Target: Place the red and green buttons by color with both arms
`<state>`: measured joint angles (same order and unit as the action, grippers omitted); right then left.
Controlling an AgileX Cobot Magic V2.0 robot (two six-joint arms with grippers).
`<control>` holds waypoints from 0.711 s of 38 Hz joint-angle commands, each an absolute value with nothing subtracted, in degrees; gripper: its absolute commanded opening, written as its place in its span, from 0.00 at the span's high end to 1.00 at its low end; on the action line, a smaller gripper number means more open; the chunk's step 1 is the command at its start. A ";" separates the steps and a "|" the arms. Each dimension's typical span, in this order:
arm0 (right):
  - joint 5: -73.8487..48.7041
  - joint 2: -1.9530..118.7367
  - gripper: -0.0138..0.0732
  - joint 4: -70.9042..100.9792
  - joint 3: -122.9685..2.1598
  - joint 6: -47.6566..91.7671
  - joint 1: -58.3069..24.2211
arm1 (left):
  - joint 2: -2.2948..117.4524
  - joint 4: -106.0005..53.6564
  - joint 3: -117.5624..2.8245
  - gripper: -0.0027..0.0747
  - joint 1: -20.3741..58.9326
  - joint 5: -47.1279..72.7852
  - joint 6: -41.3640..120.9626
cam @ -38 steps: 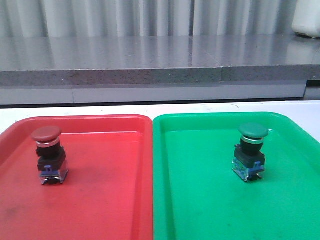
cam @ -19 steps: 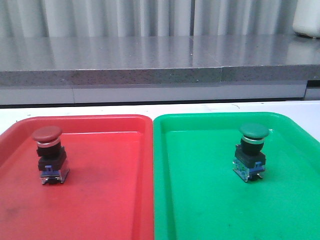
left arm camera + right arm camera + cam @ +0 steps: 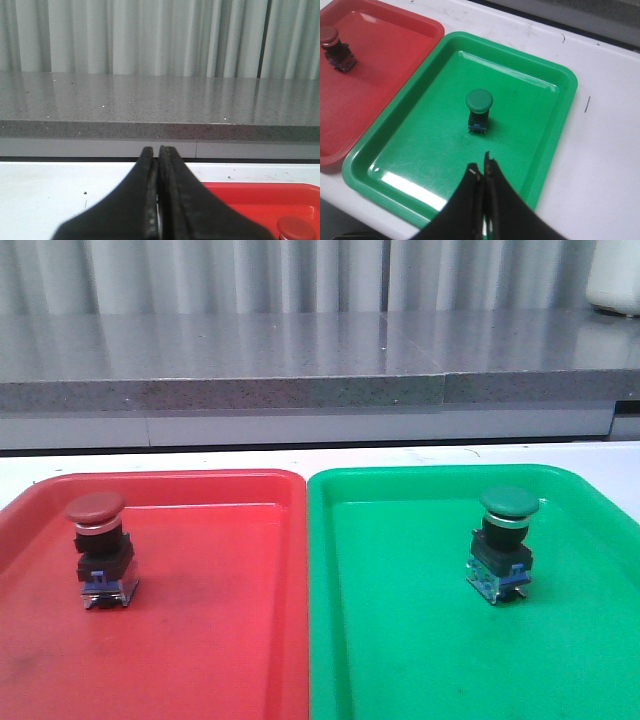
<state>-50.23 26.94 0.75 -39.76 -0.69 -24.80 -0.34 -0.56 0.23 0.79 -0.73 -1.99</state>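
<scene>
Upright, red button [image 3: 97, 549] is standing in red tray [image 3: 220, 640], green button [image 3: 504, 543] in green tray [image 3: 400, 640]; both end effectors, left [image 3: 158, 152] and right [image 3: 481, 170], are sitting closed, empty.

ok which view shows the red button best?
Front view: the red button stands upright in the red tray, whole from cap to base, near the camera. The right wrist view has it small at a corner; the left wrist view catches only part of its cap at the frame edge.

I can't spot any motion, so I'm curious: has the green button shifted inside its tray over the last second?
No. The green button stands upright in the same place, equally far from the green tray's far rim as before.
</scene>
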 commanded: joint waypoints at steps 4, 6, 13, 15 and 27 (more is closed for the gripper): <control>-33.81 19.59 0.92 -3.17 -32.85 0.00 -17.25 | -1.18 -1.01 1.62 0.99 0.75 -5.66 -2.02; -26.40 14.84 0.92 -3.17 -27.43 0.00 -12.87 | -1.18 -1.01 1.62 0.99 0.75 -5.66 -2.02; -11.56 0.96 0.92 -2.77 -10.84 0.00 -4.25 | -1.18 -1.01 1.62 0.99 0.75 -5.66 -2.02; -9.34 -1.27 0.92 -2.77 -7.89 0.00 -3.52 | -1.18 -1.01 1.62 0.99 0.75 -5.66 -2.02; 0.31 -1.60 0.92 -2.77 1.11 0.00 -3.20 | -1.18 -1.01 1.62 0.99 0.75 -5.66 -2.02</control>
